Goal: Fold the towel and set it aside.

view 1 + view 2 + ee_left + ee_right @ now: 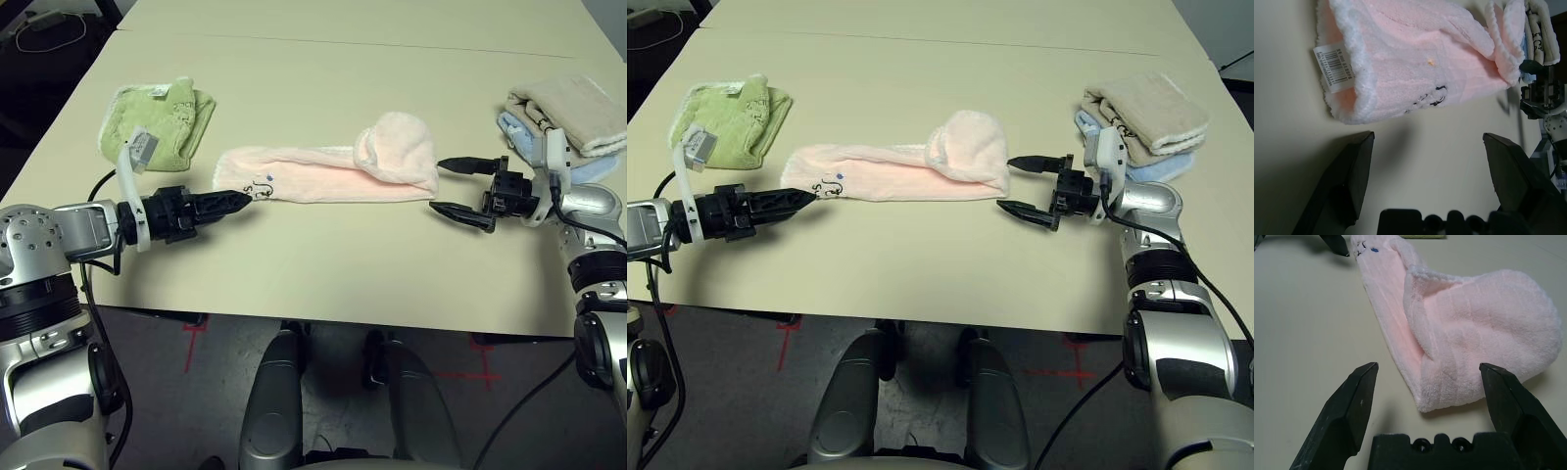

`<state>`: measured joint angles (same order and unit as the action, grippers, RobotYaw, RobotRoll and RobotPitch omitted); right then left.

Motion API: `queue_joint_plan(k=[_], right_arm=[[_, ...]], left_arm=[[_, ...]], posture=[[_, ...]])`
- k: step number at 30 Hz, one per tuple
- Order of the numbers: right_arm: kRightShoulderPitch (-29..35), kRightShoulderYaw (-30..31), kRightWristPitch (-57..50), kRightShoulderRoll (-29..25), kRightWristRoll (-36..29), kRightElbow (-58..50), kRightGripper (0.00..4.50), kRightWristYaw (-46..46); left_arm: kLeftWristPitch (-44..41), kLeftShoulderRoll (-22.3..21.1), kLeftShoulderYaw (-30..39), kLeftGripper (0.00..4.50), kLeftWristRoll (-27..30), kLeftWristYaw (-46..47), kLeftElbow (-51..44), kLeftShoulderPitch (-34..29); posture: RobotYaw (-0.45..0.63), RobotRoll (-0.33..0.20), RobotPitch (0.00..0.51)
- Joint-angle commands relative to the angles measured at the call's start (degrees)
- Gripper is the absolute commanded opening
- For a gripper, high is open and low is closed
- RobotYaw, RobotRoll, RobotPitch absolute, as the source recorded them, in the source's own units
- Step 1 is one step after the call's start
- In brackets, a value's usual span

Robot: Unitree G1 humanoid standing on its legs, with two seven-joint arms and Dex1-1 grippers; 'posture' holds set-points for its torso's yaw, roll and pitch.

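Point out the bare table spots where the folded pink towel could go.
Free: the wide far strip of table beyond the pink towel, and the near strip between it and the table edge. Crowded: the left end by the green towel, the right end by the beige and blue stack.

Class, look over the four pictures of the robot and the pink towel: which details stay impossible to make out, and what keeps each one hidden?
- Pink towel: how many layers lie under its bunched right end; the heap covers them in both eye views.
- Barcode tag: its print is too small in the left wrist view.
- Blue towel: mostly covered by the beige towel.
- Green towel: the left arm's white fitting crosses its front corner.
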<state>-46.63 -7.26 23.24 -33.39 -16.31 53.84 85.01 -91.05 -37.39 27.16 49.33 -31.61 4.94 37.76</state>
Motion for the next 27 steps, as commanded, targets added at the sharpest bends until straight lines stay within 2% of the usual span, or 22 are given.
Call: queue_joint_plan(k=[1, 11, 27], right_arm=[[0.7, -0.1, 0.4, -1.1, 0.1, -1.1, 4.48, 0.3], [0.9, 0.1, 0.4, -0.9, 0.3, -1.1, 4.48, 0.2], [0.7, 0.4, 0.6, -0.5, 0.5, -1.0, 4.48, 0.2]], left_arm=[[0.2, 2.2, 0.4, 4.50, -2.7, 3.4, 1.8, 0.1], [6.3, 3.3, 1.5, 4.50, -6.8, 8.0, 6.5, 4.0], [9.1, 5.3, 3.1, 4.50, -7.6, 13.1, 6.9, 6.2]], posture=[[0.13, 0.000, 0.252], [0.13, 0.000, 0.253], [0.14, 0.000, 0.254]])
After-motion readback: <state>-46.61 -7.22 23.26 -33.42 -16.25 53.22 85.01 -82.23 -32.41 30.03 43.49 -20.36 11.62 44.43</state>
